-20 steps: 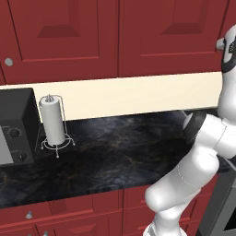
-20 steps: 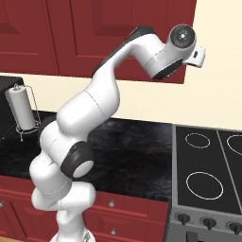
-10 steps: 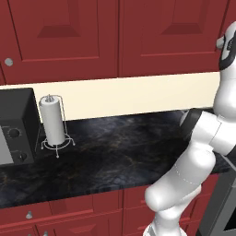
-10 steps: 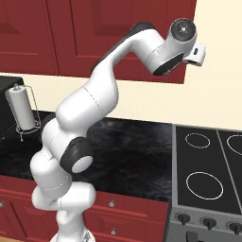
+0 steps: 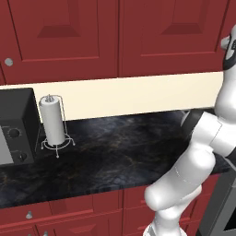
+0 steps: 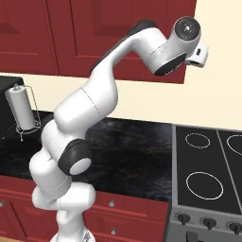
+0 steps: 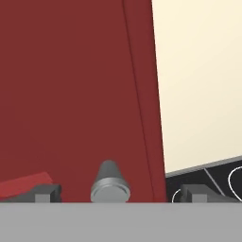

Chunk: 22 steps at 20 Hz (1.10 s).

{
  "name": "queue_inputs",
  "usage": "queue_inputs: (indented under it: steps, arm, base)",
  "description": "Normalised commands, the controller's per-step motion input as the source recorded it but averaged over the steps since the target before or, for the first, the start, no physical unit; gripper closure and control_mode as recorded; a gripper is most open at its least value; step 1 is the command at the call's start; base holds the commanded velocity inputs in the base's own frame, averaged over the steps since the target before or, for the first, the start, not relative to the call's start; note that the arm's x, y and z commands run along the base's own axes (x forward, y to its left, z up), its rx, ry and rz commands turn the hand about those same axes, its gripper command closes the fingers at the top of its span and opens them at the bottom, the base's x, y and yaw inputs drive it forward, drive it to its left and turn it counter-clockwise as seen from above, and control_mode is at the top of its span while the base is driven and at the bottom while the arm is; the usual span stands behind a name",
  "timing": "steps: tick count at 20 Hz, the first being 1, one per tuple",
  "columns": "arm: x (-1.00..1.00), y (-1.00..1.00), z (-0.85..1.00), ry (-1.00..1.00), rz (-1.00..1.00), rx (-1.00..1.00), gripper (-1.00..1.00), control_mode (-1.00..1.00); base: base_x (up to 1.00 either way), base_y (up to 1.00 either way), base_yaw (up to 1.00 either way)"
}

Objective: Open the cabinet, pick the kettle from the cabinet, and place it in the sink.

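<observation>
The cabinet [image 6: 118, 28] is the dark red wall unit above the counter, and its door [image 7: 71, 85] is shut. My arm's wrist [image 6: 182, 38] is raised to the cabinet's lower right corner. In the hand view the round silver knob [image 7: 110, 186] stands close up between my two finger tips. The gripper [image 7: 119, 194] is open, one tip on each side of the knob and neither touching it. The kettle is hidden behind the shut door. The sink is out of view.
On the black stone counter [image 5: 115, 156] a paper towel roll [image 5: 53, 122] stands in a wire holder beside a black microwave [image 5: 14, 126]. A stove top [image 6: 208, 170] lies to the right. Cream wall [image 7: 198, 80] runs right of the cabinet's edge. Red drawers sit under the counter.
The wrist has risen a little and shifted right along the cabinet's lower corner. The gripper stays open and the door stays shut.
</observation>
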Motion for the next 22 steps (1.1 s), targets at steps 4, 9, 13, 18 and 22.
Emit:
queue_inputs:
  steps: [4, 9, 13, 18, 22]
  arm:
    - [-0.02, 0.06, -0.09, 0.0, 0.0, 0.0, -1.0, -1.0]
    - [0.0, 0.17, -0.13, 0.0, 0.0, 0.0, -1.0, -1.0]
    - [0.0, 0.13, -0.11, 0.0, 0.0, 0.0, -1.0, -1.0]
    - [0.03, 0.1, -0.1, 0.0, 0.0, 0.0, -1.0, -1.0]
    - [0.16, 0.04, -0.03, 0.0, 0.0, 0.01, -1.0, -1.0]
  base:
    - [0.0, 0.0, 0.0]
    - [0.0, 0.0, 0.0]
    - [0.0, 0.0, 0.0]
    - [0.0, 0.0, 0.0]
    - [0.0, 0.0, 0.0]
